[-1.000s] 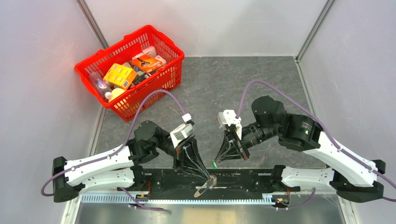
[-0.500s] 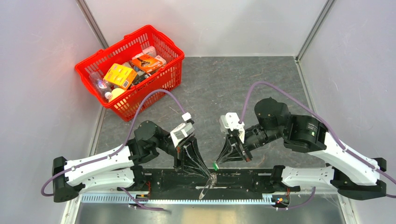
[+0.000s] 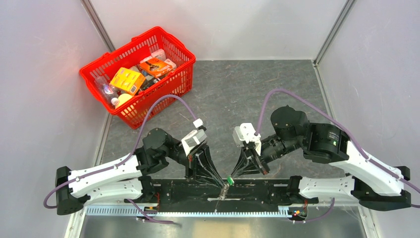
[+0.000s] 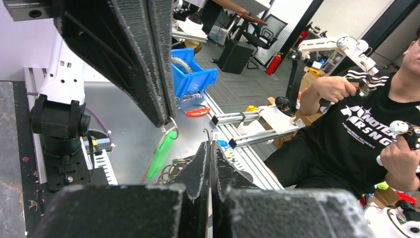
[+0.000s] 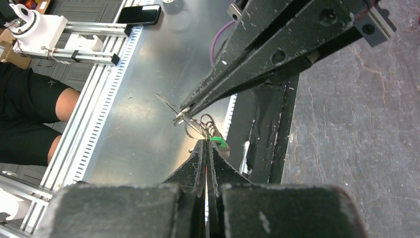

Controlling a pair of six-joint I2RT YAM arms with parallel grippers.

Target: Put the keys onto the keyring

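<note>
My left gripper (image 3: 223, 186) is shut on the keyring (image 3: 224, 192), a thin dark wire loop held over the black base plate at the near edge. My right gripper (image 3: 231, 177) is shut on the key (image 3: 230, 180), whose green head shows right at the ring. In the left wrist view my own fingertips (image 4: 210, 145) pinch the ring's wire (image 4: 181, 163), and the green key (image 4: 162, 151) hangs from the right gripper (image 4: 167, 120) just left of them. In the right wrist view the key (image 5: 218, 142) pokes out of my shut jaws (image 5: 206, 144), touching the ring loops (image 5: 197, 128) held by the left gripper (image 5: 178, 119).
A red basket (image 3: 153, 101) full of packages stands at the back left. A black base plate (image 3: 267, 191) and a slotted metal rail (image 3: 163, 211) run along the near edge under both grippers. Grey walls close in both sides.
My right gripper has moved slightly toward the near edge, bringing the green key closer to the ring at the left fingertips. The ring now hangs narrower. The left arm has barely moved.
</note>
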